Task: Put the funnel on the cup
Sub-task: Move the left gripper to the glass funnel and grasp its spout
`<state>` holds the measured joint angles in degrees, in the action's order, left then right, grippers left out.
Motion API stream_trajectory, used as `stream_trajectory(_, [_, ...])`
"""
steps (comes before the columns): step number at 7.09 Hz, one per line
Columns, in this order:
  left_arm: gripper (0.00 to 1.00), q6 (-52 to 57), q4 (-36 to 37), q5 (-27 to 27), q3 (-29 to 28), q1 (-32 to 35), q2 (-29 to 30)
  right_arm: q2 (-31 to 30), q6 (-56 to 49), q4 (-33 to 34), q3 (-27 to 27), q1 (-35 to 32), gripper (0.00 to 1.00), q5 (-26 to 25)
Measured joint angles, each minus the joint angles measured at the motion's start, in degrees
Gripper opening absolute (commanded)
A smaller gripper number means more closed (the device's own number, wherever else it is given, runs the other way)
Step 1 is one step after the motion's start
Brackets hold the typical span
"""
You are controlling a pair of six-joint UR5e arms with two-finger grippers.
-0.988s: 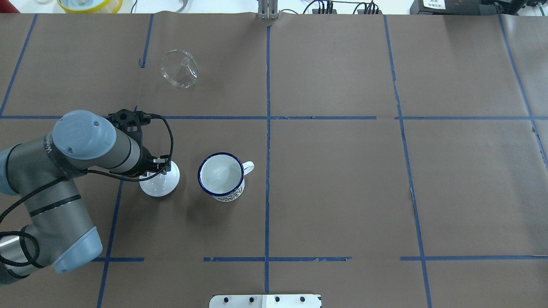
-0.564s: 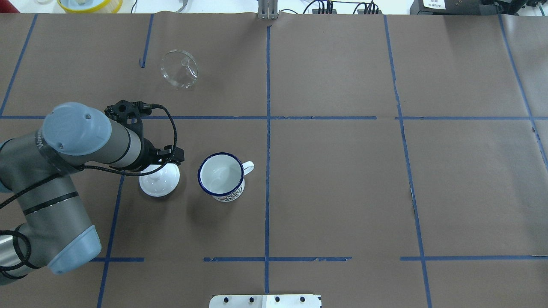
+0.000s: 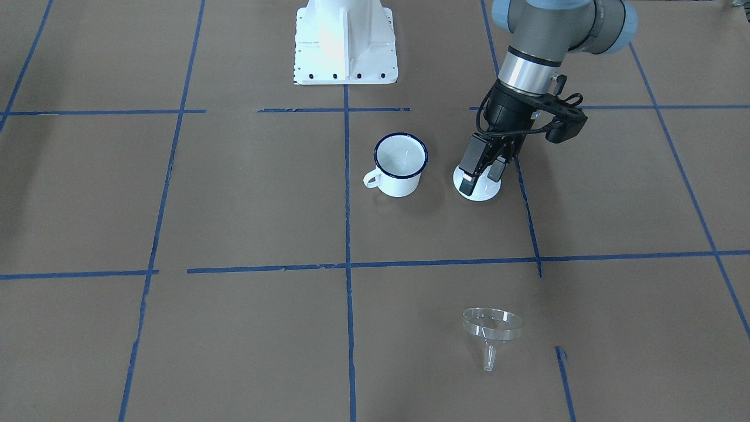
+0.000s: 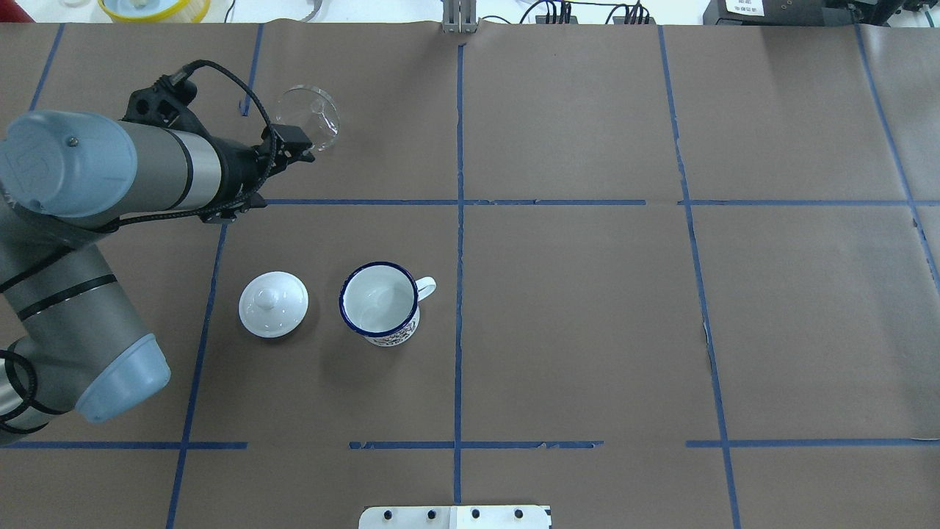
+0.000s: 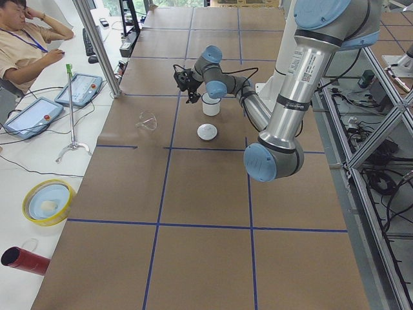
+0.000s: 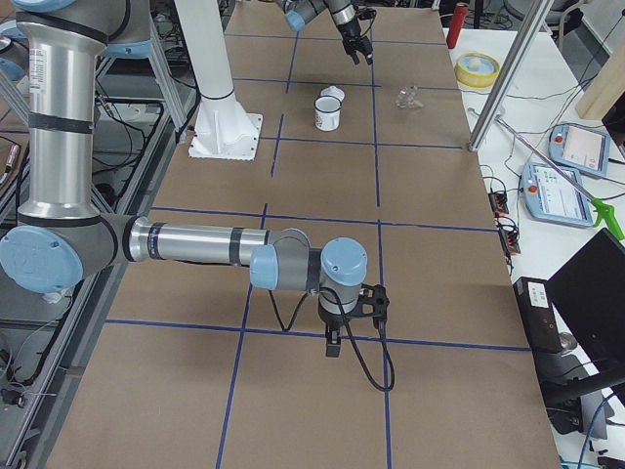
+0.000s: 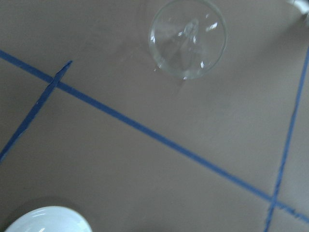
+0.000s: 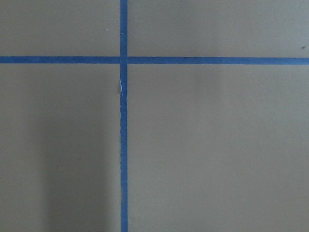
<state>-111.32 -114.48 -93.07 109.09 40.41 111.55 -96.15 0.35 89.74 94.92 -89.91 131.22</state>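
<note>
The clear funnel (image 4: pixel 307 117) lies on its side at the far left of the table, also in the left wrist view (image 7: pixel 187 38) and the front view (image 3: pixel 491 328). The white cup (image 4: pixel 379 300) with a dark blue rim stands upright and empty near the middle. My left gripper (image 3: pixel 481 174) has its fingers apart and holds nothing. In the front view it hangs over the white lid. In the overhead view its wrist (image 4: pixel 283 150) is just short of the funnel. My right gripper (image 6: pixel 332 344) hangs over bare table far from both; it is open.
A white knobbed lid (image 4: pixel 273 304) lies on the table left of the cup. Blue tape lines cross the brown table cover. The robot's white base plate (image 3: pixel 345 41) is at the near edge. A yellow bowl (image 4: pixel 154 7) sits beyond the far edge.
My left arm has lifted off the white lid and swung toward the far side, close to the funnel. The lid stays on the table. Cup and funnel have not moved.
</note>
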Motion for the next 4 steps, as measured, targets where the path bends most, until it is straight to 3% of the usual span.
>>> stream_trajectory(4, [1.0, -21.56, -16.88, 7.83, -21.74, 2.02, 7.4, 0.0, 0.0, 0.0, 0.0, 0.0, 1.0, 0.0])
